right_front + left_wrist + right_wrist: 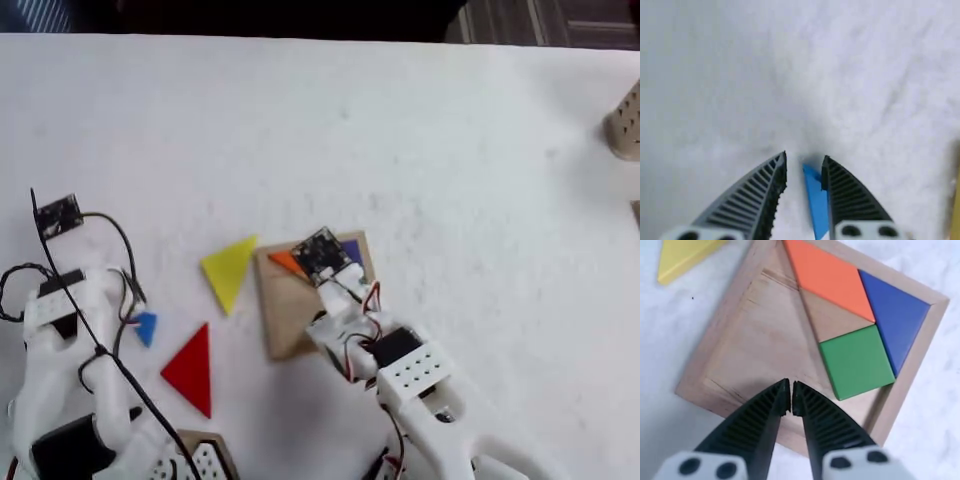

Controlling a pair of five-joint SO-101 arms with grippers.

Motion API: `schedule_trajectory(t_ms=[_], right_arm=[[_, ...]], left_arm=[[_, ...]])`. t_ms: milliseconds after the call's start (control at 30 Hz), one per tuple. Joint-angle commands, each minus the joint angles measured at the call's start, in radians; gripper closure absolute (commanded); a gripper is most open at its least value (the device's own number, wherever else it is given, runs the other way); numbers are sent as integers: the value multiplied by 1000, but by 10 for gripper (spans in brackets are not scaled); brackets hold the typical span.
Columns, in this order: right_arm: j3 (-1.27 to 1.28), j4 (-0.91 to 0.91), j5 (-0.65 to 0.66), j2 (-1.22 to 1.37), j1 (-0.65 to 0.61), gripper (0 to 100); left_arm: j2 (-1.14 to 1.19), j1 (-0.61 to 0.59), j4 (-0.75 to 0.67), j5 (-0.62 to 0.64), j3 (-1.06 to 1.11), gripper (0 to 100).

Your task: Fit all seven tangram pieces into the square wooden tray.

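The square wooden tray [725, 315] holds an orange parallelogram [827, 275], a dark blue triangle [895, 315] and a green square [857, 360], packed into one side. A wood-coloured triangle [832, 320] lies between the orange and green pieces. My right gripper [791, 395] hangs shut with nothing in it over the tray's bare half. On the cloth left of the tray [285, 320] lie a yellow triangle [230, 270], a red triangle [190, 370] and a small blue triangle [146, 327]. My left gripper [804, 157] is open around that small blue triangle [815, 200], which lies against one finger.
The table is covered by a white cloth, with its far edge along the top of the high view. A beige perforated block [625, 125] stands at the far right edge. A wooden base plate [205, 455] sits by the left arm's foot.
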Motion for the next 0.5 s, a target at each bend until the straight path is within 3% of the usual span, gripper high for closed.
schedule_trajectory(t_ms=[0,133,267,333,467], right_arm=[[-8,1,18,-35,-1,981],[-5,2,18,-35,-1,981],[-5,5,18,-35,16,981],[-5,2,18,-35,38,981],[-9,7,18,-35,81,981]], left_arm=[[-24,7,6,-11,-37,970],[-59,-41,26,-81,-38,880],[-209,-41,175,-137,-35,797],[-305,-41,258,-170,-37,788],[-472,-39,385,-353,-28,789]])
